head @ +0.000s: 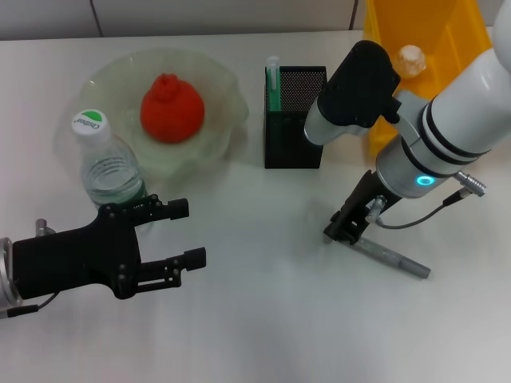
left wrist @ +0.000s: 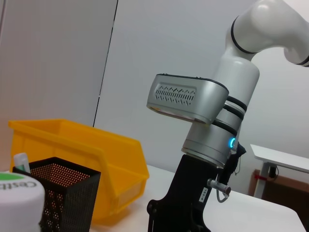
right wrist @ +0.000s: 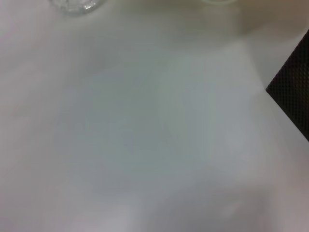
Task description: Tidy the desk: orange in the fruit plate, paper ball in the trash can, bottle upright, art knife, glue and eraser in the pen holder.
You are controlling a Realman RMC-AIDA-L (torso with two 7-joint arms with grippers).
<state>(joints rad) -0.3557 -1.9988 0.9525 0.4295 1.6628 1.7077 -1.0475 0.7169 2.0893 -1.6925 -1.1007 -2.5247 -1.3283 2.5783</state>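
1. The art knife [head: 389, 259], a slim grey tool, lies flat on the white desk [head: 271, 319], in front of the pen holder and to its right. Its long axis runs on a slant, one end toward the robot's right and nearer the robot, the other under the right pincer.
2. The right pincer [head: 342, 230] is down at the desk on the knife's far end, fingers pointing down. Whether they clamp the knife I cannot tell.
3. The left pincer [head: 185, 233] hovers near the front left of the desk, its two fingers parted fairly wide and holding nothing.
4. The bottle [head: 108, 163] stands upright just behind the left pincer, cap up.
5. The orange [head: 172, 109] sits in the fruit plate [head: 214, 84], knobbly top up.
6. The pen holder [head: 294, 120] stands upright with a green-and-white stick in its left corner.
7. The paper ball [head: 410, 60] lies in the yellow trash can [head: 451, 36].
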